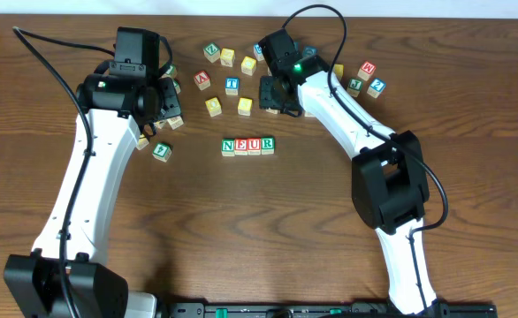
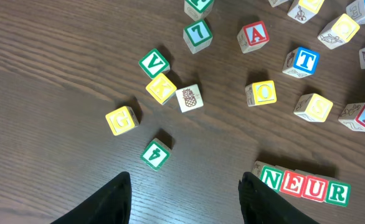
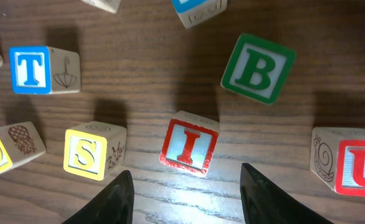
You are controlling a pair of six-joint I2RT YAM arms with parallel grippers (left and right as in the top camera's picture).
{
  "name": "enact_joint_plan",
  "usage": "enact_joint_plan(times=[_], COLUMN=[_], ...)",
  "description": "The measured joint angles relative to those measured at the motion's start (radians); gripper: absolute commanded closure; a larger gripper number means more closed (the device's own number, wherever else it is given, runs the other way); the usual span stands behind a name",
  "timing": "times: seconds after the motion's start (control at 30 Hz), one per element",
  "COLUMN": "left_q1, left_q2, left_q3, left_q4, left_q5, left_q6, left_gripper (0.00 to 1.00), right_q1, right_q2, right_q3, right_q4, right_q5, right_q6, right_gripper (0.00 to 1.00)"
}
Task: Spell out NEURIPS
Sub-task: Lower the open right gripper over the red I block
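Blocks spelling NEUR (image 1: pixel 247 146) stand in a row at the table's middle, and the row also shows in the left wrist view (image 2: pixel 304 183). My right gripper (image 1: pixel 278 95) is open over the loose blocks behind the row. In the right wrist view its fingers (image 3: pixel 185 180) are spread just in front of a red I block (image 3: pixel 189 144), apart from it. A yellow S block (image 3: pixel 88 151) lies left of the I. My left gripper (image 1: pixel 159 104) is open and empty (image 2: pixel 185 199) above bare wood, near a green 4 block (image 2: pixel 156 153).
Loose blocks lie around: blue T (image 3: pixel 36 69), green B (image 3: pixel 257 68), red U (image 3: pixel 350 163), yellow O (image 3: pixel 2 149). In the left wrist view are yellow G (image 2: pixel 121 119), green V (image 2: pixel 153 62), red A (image 2: pixel 255 34) and others. More blocks sit at the far right (image 1: pixel 367 78).
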Motion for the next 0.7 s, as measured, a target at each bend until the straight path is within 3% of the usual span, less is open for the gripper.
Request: enact_joint_plan(times=[0.7], left_q1=[0.0], left_q2=[0.0], left_q3=[0.0], left_q4=[0.0], left_q5=[0.0], left_q6=[0.0], left_gripper=[0.45], right_q1=[0.0], right_q2=[0.085], right_q3=[0.0], right_q4=[0.082], right_q5=[0.026], right_q6=[0.014], right_gripper=[0.56])
